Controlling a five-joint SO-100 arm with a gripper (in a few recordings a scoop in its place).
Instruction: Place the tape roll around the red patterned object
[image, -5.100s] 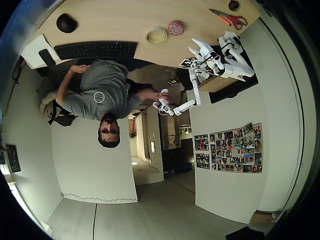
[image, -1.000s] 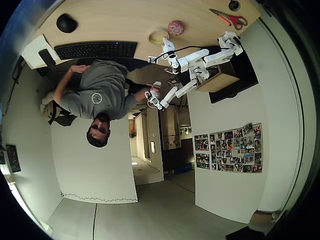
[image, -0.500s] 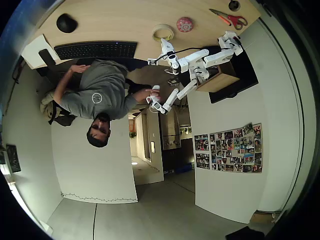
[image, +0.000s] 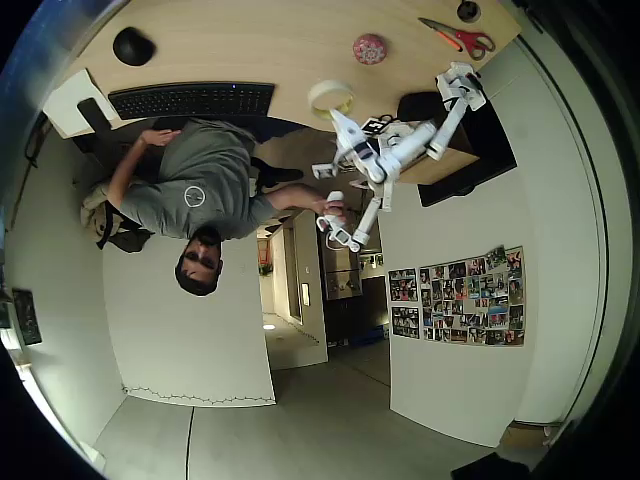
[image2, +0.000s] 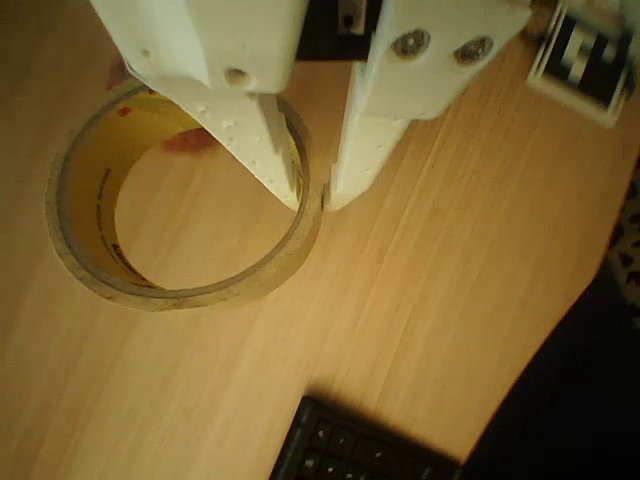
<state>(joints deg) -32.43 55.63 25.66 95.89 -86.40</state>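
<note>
The tape roll (image: 318, 92) is a pale cream-yellow ring near the wooden table's lower edge in the overhead view. My white gripper (image: 337, 110) is at its lower right side. In the wrist view the tape roll (image2: 85, 255) fills the left half. My gripper (image2: 312, 200) is shut on its wall, one finger (image2: 265, 140) inside the hole and the other (image2: 365, 150) outside. The red patterned object (image: 369, 48) sits alone on the table, up and to the right of the roll and well apart from it.
Red-handled scissors (image: 460, 38) lie at the table's right end. A black keyboard (image: 190, 100) and a black mouse (image: 132, 45) are on the left, and the keyboard's corner (image2: 350, 455) shows below the roll. A person (image: 200, 190) sits at the table's lower edge.
The tape roll has moved down in the overhead picture toward the table's lower edge, with my gripper on it. The arm has folded back. The red object shifted right between the earlier frames.
</note>
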